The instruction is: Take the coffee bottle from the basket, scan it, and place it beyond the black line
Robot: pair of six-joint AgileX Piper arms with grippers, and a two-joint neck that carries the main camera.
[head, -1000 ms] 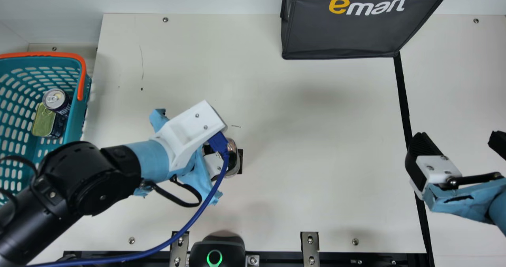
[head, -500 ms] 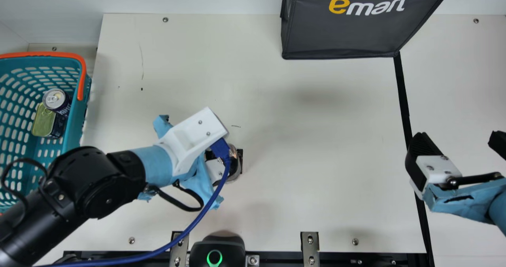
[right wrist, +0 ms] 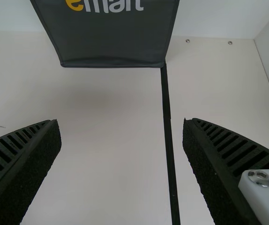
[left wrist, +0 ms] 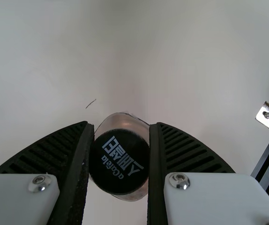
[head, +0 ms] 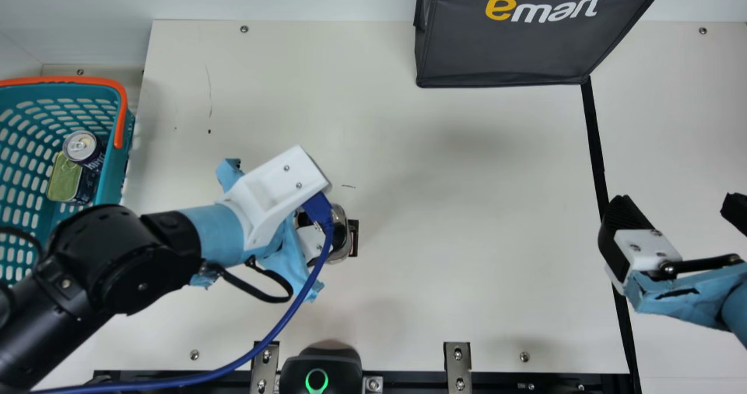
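The black, rib-fingered left gripper (left wrist: 122, 125) is pinching the clear, black-capped coffee bottle (left wrist: 119, 161), fingers standing a cap's width apart, between the cream table's (head: 467, 277) centre and left edge. Good scanning is probably requiring firm, slow turning toward the black, green-lit scanner (head: 318, 365) at the near edge.

My left arm (head: 122, 260) extends from the main view's lower left, wrist (head: 271, 198) angled over the table. Left gripper (head: 311, 243): pointed downward, fingers (left wrist: 71, 164) partly closed, narrow gap, clamping. My right arm (head: 736, 306) enters at the right edge. Right gripper (head: 674, 200): fingers (right wrist: 24, 164) wide apart, unloaded.
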